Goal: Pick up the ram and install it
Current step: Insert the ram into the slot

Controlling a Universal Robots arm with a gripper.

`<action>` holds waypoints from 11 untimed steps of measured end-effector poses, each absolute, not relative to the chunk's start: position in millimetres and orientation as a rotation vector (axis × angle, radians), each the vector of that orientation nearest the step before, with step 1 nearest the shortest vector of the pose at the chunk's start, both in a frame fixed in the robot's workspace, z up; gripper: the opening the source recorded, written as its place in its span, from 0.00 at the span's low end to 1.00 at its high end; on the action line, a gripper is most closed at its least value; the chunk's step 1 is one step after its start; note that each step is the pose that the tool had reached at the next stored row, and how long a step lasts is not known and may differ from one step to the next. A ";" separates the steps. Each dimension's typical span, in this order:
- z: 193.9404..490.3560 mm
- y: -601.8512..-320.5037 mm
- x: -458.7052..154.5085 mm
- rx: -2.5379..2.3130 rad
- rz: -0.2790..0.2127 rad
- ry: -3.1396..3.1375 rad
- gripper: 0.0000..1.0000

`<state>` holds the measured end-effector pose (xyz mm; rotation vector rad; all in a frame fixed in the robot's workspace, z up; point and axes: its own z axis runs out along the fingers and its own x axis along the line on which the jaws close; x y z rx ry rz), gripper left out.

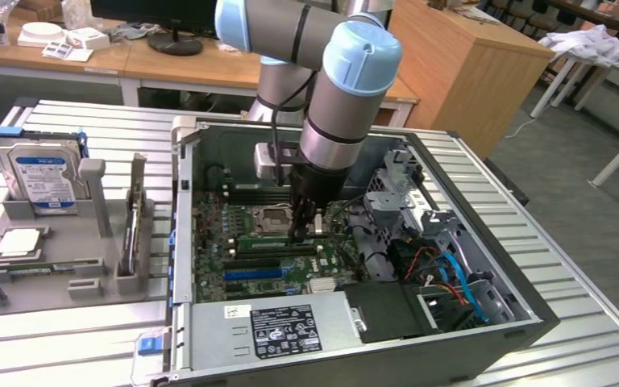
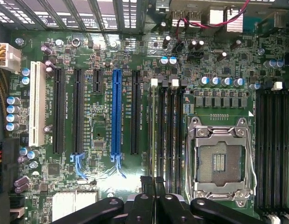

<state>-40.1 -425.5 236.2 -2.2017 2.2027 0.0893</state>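
Arm reaches down into the open PC case (image 1: 525,322), which lies on the slatted table (image 1: 579,266).

Gripper (image 1: 307,232) is at centre frame in the exterior view, over the motherboard (image 1: 229,270) and just beside the empty CPU socket (image 1: 275,216).

Claw: narrow, nearly closed. In the wrist view the black fingers (image 2: 143,205) of the gripper (image 2: 154,184) meet on a thin green edge, which I take to be the ram (image 2: 154,135), seen edge-on. It runs along the memory slot nearest the long black expansion slot, next to the CPU socket (image 2: 221,161).

In the exterior view the ram (image 1: 272,236) is a green strip lying along the memory slots directly under the fingertips. Cannot tell whether it is fully seated.

Blue expansion slot (image 2: 117,112) sits a few slots away from the ram.

Grey parts tray (image 1: 62,286) is at the exterior view's left, well apart from the gripper. It holds:
- second stick (image 1: 135,214), upright on edge
- hard drive (image 1: 39,173) with blue label, upright
- square silver CPU chip (image 1: 19,242), flat

Power supply (image 1: 277,330) sits at the lower edge of the case.
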 end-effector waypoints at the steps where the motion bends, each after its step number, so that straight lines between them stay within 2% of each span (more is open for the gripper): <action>1: 236.2 -425.5 -40.1 -2.202 0.089 2.203 0.12; 11: 236.0 -424.7 -40.5 -2.192 0.089 2.211 0.12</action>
